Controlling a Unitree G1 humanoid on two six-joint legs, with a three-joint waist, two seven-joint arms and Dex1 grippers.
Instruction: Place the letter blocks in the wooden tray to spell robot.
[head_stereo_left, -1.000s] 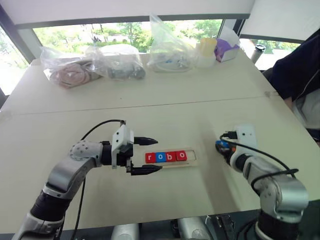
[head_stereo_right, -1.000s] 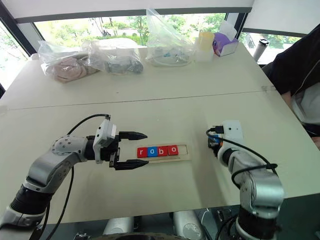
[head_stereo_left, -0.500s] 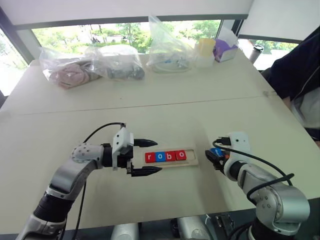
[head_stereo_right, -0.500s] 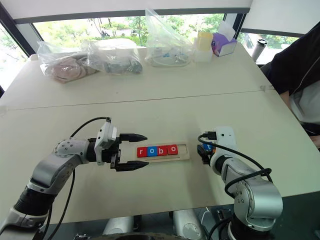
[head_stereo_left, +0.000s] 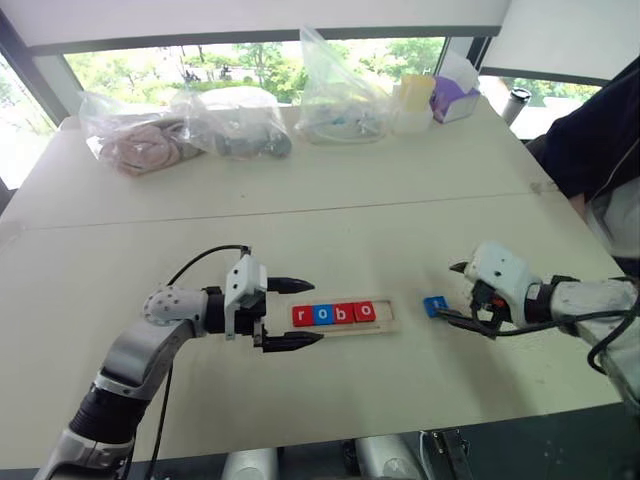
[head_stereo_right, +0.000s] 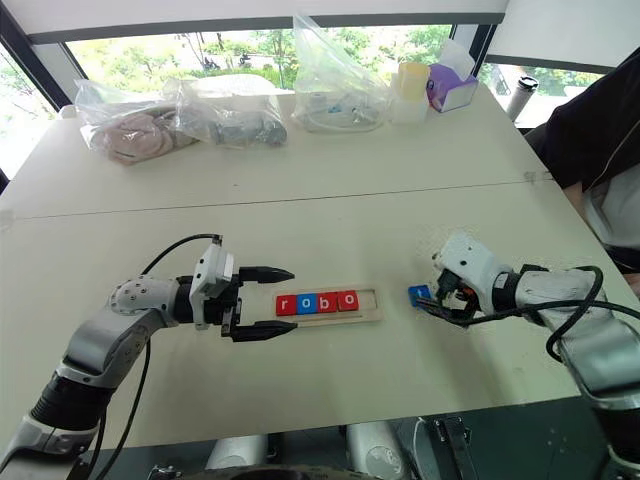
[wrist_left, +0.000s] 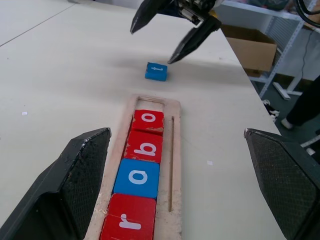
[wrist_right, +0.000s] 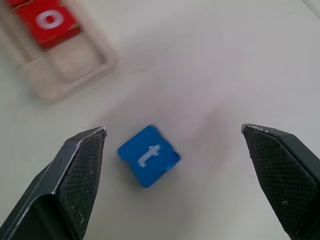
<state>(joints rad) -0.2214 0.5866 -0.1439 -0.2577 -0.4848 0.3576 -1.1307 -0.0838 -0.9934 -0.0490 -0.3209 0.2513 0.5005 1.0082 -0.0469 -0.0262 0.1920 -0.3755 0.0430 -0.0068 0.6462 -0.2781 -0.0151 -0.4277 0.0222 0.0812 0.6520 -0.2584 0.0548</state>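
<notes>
The wooden tray (head_stereo_left: 388, 324) lies on the table with several letter blocks in it reading r, o, b, o: red r (wrist_left: 130, 223), blue o (wrist_left: 137, 177), red b (wrist_left: 145, 146), red o (wrist_left: 149, 120). Its right end slot is empty. The blue t block (head_stereo_left: 434, 305) lies loose on the table just right of the tray. My right gripper (head_stereo_left: 457, 293) is open, just right of the t block, not touching it. My left gripper (head_stereo_left: 296, 312) is open at the tray's left end, its fingers either side of that end.
Clear plastic bags (head_stereo_left: 228, 122) with items, a cup (head_stereo_left: 413, 103) and a purple box (head_stereo_left: 452, 98) line the table's far edge. A person in dark clothing (head_stereo_left: 600, 140) sits at the right. A seam (head_stereo_left: 300, 208) crosses the table.
My right gripper has opened and let go of the blue t block, which now lies on the table beside the tray. The right arm swung out to the right. The left arm stayed still.
</notes>
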